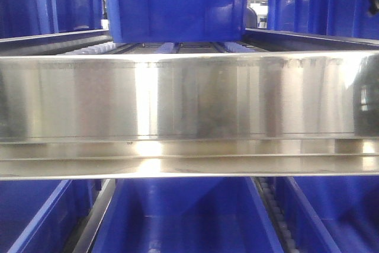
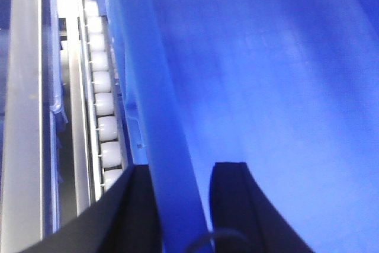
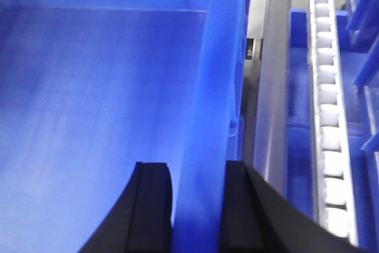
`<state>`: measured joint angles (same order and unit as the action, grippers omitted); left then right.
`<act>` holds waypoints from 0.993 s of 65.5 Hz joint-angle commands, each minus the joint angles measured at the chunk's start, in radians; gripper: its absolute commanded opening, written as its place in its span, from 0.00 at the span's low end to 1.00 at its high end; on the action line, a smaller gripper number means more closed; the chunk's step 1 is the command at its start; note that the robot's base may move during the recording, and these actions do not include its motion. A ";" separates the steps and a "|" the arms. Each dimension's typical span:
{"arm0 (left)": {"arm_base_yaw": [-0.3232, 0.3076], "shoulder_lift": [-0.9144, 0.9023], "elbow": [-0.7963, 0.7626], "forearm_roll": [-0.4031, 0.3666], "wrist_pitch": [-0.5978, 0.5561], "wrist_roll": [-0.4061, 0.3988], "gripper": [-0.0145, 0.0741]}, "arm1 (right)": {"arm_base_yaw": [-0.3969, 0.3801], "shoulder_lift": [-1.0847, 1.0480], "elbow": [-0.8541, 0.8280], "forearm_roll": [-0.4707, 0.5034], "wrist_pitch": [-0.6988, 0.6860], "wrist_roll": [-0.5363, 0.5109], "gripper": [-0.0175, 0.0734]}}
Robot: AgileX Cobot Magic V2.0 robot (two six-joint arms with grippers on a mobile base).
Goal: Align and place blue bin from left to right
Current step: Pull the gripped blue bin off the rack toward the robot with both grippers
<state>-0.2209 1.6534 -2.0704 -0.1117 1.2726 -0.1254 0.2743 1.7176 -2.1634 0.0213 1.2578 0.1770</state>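
Observation:
The blue bin [image 2: 260, 87] fills both wrist views with its smooth inside and thick rim. My left gripper [image 2: 183, 167] straddles the bin's left wall, one black finger [image 2: 133, 205] outside and the other inside, shut on the wall. My right gripper [image 3: 194, 165] grips the right wall [image 3: 207, 117] of the bin the same way, with the fingers pressed on both faces. In the front view a blue bin [image 1: 177, 13] stands on the roller shelf behind a steel beam. Neither gripper shows there.
A wide steel beam [image 1: 189, 96] crosses the front view. White roller tracks [image 2: 103, 105] [image 3: 328, 105] and steel rails [image 3: 272, 87] run close beside the bin's walls. More blue bins [image 1: 183, 217] sit on the shelf below and at both sides.

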 commanded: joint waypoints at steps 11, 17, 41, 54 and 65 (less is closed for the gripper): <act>-0.014 -0.028 -0.018 -0.129 -0.171 0.009 0.04 | 0.014 -0.030 -0.010 0.103 -0.120 -0.017 0.12; -0.014 -0.028 -0.018 -0.129 -0.201 0.009 0.04 | 0.014 -0.030 -0.010 0.103 -0.123 -0.017 0.12; -0.014 -0.028 -0.018 -0.129 -0.217 0.009 0.04 | 0.014 -0.030 -0.010 0.103 -0.123 -0.017 0.12; -0.014 -0.028 -0.018 -0.129 -0.217 0.009 0.04 | 0.014 -0.030 -0.010 0.103 -0.123 -0.017 0.12; -0.014 -0.028 -0.018 -0.129 -0.217 0.009 0.04 | 0.014 -0.030 -0.010 0.103 -0.123 -0.017 0.12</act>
<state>-0.2209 1.6458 -2.0704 -0.1252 1.1453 -0.1310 0.2707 1.7176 -2.1597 0.0111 1.2559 0.1832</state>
